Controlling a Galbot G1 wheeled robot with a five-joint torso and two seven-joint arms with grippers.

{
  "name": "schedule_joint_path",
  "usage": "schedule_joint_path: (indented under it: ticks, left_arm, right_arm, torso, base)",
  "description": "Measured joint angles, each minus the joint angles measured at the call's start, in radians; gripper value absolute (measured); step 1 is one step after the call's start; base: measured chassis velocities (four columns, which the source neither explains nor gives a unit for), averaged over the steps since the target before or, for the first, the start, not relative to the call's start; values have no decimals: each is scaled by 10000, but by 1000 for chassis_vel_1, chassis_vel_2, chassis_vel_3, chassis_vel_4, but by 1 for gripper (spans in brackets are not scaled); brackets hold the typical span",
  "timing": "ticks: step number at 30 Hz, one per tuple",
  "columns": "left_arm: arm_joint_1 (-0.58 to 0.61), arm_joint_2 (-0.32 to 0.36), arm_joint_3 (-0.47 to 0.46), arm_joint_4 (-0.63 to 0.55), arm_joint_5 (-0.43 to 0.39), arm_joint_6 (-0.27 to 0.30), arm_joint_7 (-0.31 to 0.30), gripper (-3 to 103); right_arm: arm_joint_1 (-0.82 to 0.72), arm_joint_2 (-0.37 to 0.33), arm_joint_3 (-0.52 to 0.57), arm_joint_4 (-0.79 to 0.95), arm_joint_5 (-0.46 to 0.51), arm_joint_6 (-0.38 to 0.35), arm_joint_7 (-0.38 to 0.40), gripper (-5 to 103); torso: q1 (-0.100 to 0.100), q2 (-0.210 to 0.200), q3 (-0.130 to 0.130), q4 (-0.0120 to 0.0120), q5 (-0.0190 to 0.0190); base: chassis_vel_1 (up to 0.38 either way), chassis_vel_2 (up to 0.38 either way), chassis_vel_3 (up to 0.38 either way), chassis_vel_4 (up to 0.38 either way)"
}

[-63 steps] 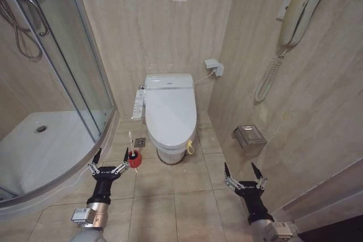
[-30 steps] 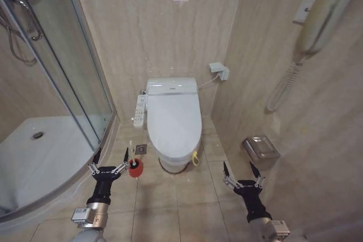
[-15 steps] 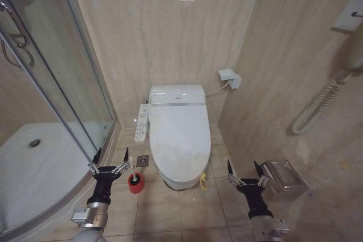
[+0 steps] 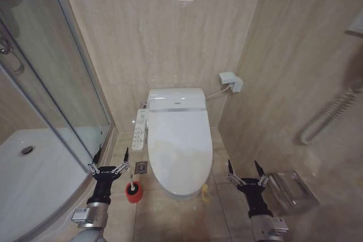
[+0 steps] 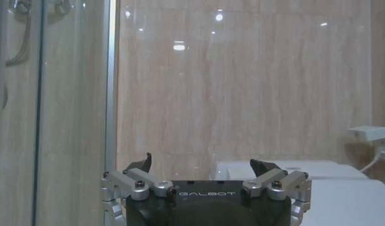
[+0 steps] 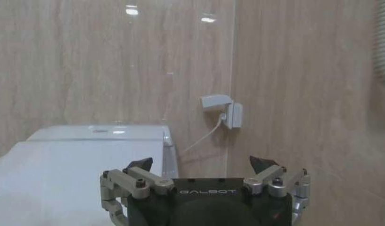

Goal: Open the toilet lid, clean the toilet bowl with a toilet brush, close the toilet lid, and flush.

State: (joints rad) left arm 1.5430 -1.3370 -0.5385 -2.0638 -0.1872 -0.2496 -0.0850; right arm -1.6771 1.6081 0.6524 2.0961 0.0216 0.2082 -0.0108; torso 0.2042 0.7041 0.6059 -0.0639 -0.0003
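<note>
The white toilet lid [image 4: 180,148] lies shut over the toilet bowl, which it hides; a yellow strap [image 4: 204,191] hangs at its front right edge. The lid [image 6: 79,160] also appears in the right wrist view, and its corner [image 5: 343,197] in the left wrist view. On the floor left of the toilet stands the toilet brush [image 4: 134,191] in its red holder. My left gripper [image 4: 109,160] is open, held up just left of the brush. My right gripper [image 4: 245,171] is open, held up to the right of the toilet. Both are empty.
A glass shower enclosure [image 4: 57,100] with a white tray [image 4: 28,179] fills the left. A button panel [image 4: 139,130] sits on the toilet's left side. A wall socket box [image 4: 229,80] and a steel paper holder [image 4: 292,191] are on the right wall. A floor drain [image 4: 141,167] lies near the brush.
The whole picture has shifted: the camera has moved closer to the toilet, which now looks larger and lower. Both grippers keep the same open pose.
</note>
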Motion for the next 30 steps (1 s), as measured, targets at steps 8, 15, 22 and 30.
schedule_joint_path:
  ticks: [8, 15, 22, 30]
  left_arm:
    - [10, 0, 0, 0, 0, 0, 0, 100]
    - [8, 0, 0, 0, 0, 0, 0, 100]
    - [5, 0, 0, 0, 0, 0, 0, 100]
    - [7, 0, 0, 0, 0, 0, 0, 100]
  right_arm:
    - [-116, -7, -106, -638, -1175, 32, 154, 100]
    - [27, -577, -495, -1893, -1278, -90, 626, 100]
    - [305, -1105, -959, -3263, -1475, -143, 706, 100]
    - [705, -1152, -1399, -4387, -1714, -18, 715, 100]
  torso:
    - [-17, 4, -6, -2, 2]
    - [-17, 5, -7, -2, 4]
    - [-12, 4, -4, -1, 4]
    - [-13, 4, -5, -2, 3]
  base:
    - [-15, 35, 6, -1]
    - [22, -39, -31, 31]
    - [0, 0, 0, 0]
    - [0, 0, 0, 0]
